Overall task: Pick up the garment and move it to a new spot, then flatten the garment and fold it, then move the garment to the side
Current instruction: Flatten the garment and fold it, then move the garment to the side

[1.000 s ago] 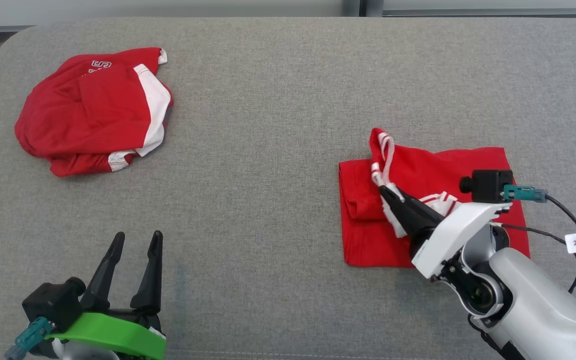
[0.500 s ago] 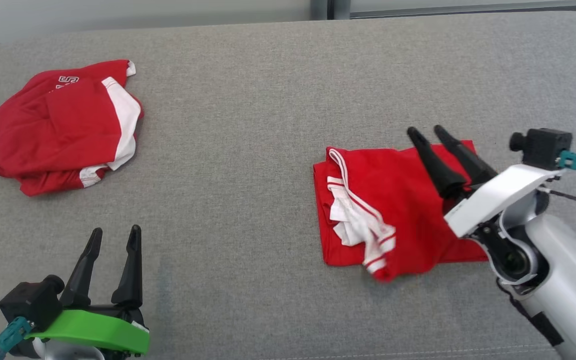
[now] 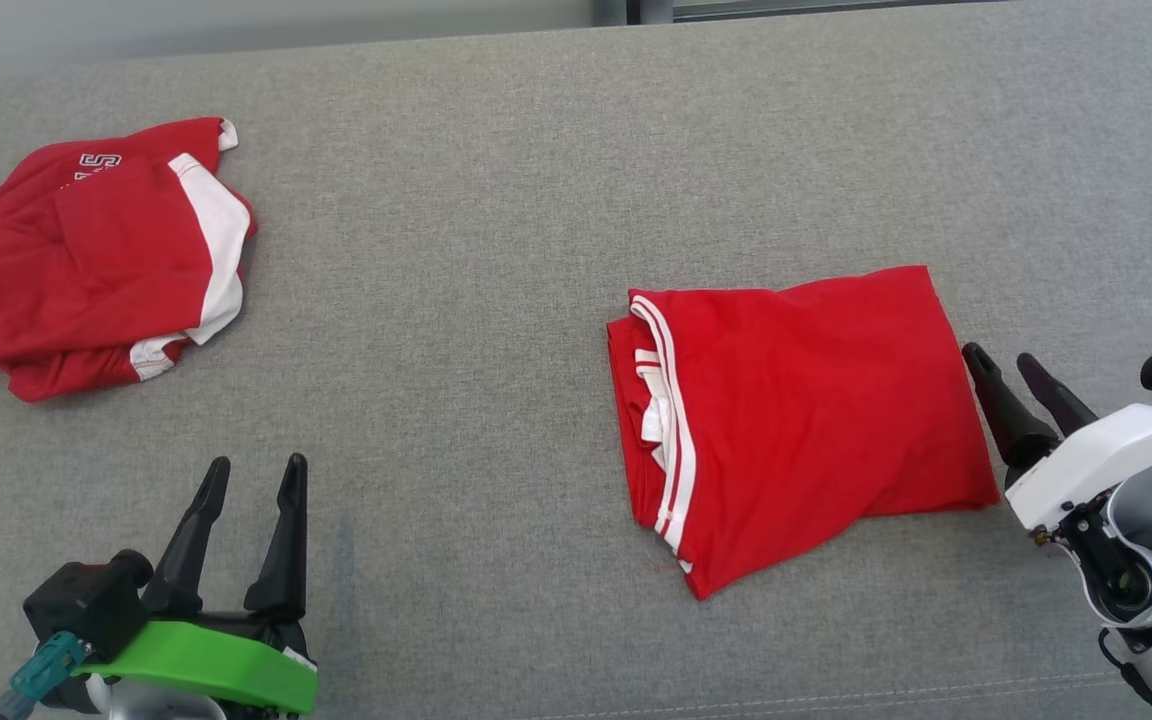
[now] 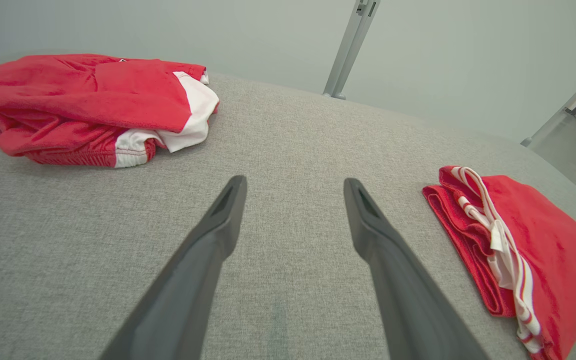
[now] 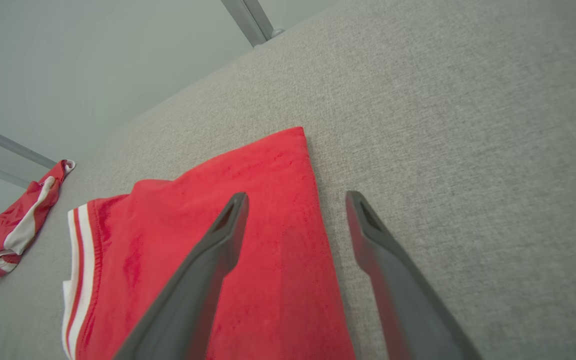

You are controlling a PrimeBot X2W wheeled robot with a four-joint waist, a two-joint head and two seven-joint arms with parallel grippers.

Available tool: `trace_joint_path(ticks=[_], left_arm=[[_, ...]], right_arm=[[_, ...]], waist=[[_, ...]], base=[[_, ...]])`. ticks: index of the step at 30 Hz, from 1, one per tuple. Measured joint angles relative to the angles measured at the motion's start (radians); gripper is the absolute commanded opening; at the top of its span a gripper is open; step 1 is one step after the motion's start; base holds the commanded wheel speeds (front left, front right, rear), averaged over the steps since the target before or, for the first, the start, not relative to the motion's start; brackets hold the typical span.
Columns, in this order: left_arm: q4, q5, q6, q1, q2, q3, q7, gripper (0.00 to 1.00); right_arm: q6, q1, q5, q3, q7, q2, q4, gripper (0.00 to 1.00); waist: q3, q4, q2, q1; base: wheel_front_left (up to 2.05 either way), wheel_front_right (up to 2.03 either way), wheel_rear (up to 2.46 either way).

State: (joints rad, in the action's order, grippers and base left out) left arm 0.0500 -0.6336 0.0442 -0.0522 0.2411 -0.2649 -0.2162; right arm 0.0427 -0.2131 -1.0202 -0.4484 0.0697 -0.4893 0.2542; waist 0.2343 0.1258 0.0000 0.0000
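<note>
Folded red plush garment (image 3: 816,400), rectangular, white-striped hem, centre-right on grey woven surface (image 3: 496,300); left pincer (image 3: 257,462) and right pincer (image 3: 998,355) gape empty

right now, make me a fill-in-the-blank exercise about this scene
The folded red garment has ____ stripes along one edge.
The right end effector stands ____, holding nothing.
The crumpled red garment lies to the robot's ____ of the folded one.
Both lie on a ____ fabric surface.
Missing: white; open; left; grey

Bare surface (image 3: 476,330) lies open between folded garment (image 3: 816,410) and crumpled heap (image 3: 76,260) (far left).
</note>
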Motion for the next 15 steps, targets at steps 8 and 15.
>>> trace_joint_path(ticks=[8, 15], left_arm=[[0.01, 0.013, -0.006, 0.016, 0.002, -0.019, 0.014, 1.0], [0.016, 0.013, -0.006, 0.031, 0.001, -0.013, 0.014, 1.0]], right_arm=[[-0.016, -0.013, -0.01, -0.013, -0.024, 0.009, 0.061, 1.0], [-0.053, -0.027, -0.031, -0.022, -0.065, 0.004, 0.104, 1.0]], waist=[[0.021, 0.03, 0.0, 0.0], [0.034, 0.069, 0.0, 0.0]], base=[[0.0, 0.0, 0.0], [0.0, 0.0, 0.0]])
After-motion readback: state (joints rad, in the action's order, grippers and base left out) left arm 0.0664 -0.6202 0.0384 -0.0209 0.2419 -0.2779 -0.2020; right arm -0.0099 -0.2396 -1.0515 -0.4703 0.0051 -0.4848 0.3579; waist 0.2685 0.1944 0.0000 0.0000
